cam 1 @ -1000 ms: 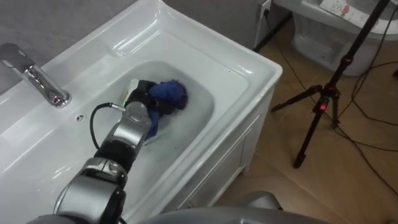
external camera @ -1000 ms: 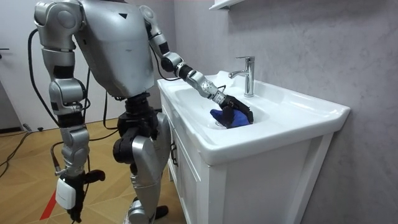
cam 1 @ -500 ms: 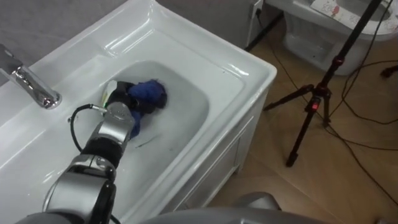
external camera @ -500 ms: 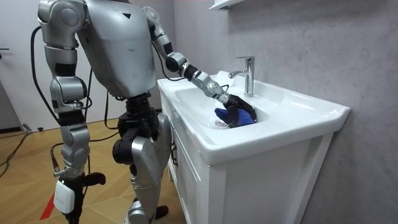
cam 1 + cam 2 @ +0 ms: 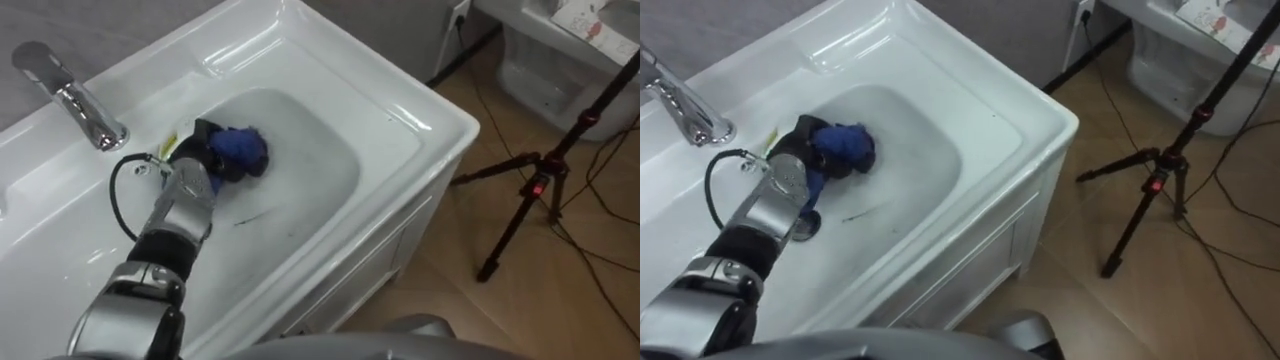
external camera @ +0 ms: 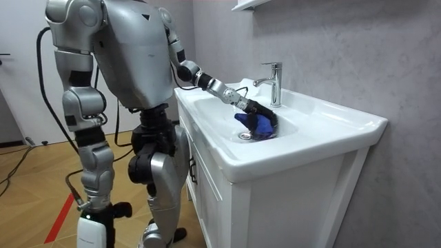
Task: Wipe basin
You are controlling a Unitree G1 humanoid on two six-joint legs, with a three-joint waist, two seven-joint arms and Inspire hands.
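Note:
A white basin point(image 5: 310, 150) is set in a white vanity, and a crumpled blue cloth point(image 5: 241, 148) lies in its bowl near the back wall. My left hand point(image 5: 203, 152) reaches into the bowl from the lower left. Its dark fingers are curled on the cloth and press it against the bowl. In the room view the same hand point(image 6: 253, 107) and cloth point(image 6: 260, 124) sit just below the chrome tap point(image 6: 273, 81). My right hand point(image 6: 88, 232) hangs low by my side at the room view's left edge.
The chrome tap point(image 5: 72, 93) stands at the basin's back left, and the drain point(image 5: 806, 227) lies under my forearm. A black tripod point(image 5: 545, 180) with cables stands on the wooden floor to the right, with a white fixture point(image 5: 560, 45) behind it.
My left hand has slid the blue cloth across the bowl toward the tap side. The eye view has shifted, and my right arm has swung a little.

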